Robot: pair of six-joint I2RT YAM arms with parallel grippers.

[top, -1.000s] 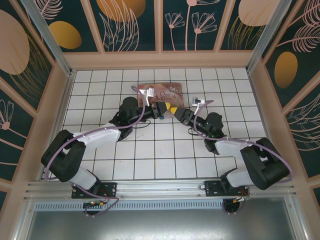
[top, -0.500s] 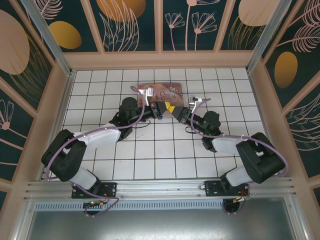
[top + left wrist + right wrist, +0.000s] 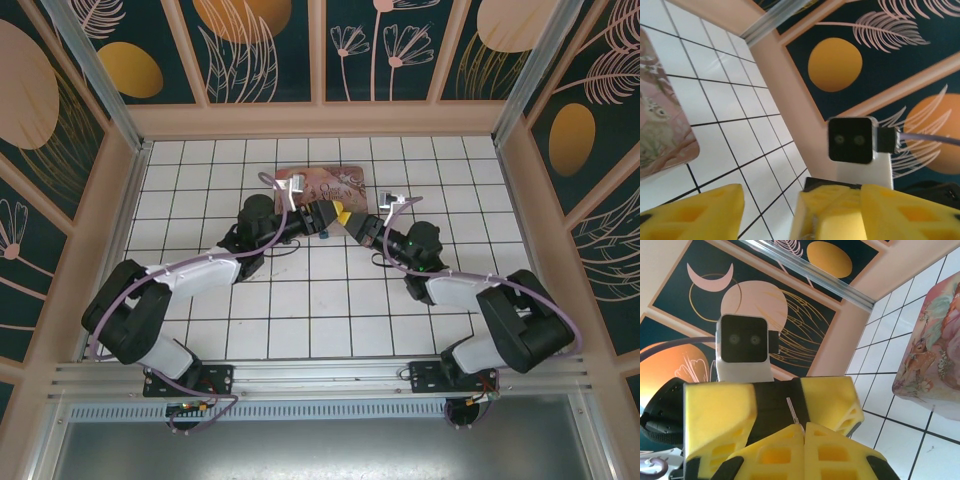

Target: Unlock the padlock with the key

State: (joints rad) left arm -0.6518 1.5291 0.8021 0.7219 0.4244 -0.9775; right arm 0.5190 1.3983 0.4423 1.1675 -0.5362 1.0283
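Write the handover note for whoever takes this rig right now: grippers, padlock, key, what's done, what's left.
The left gripper is open, fingers apart with the right gripper's tips seen between them, facing the other arm beside the pink tin.
The right gripper is shut on the key, blade pointing toward the left one.
The padlock is a small blue speck just below the tips; resting or held, unclear.
Done: key grasped and brought to the lock.
Left: insert, turn, free the shackle.

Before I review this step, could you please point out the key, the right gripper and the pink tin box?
key [image 3: 792,410]: right wrist view, middle of its blade.
right gripper [image 3: 803,426]: right wrist view, between its yellow fingertips.
pink tin box [image 3: 345,183]: top external view, illustrated lid.
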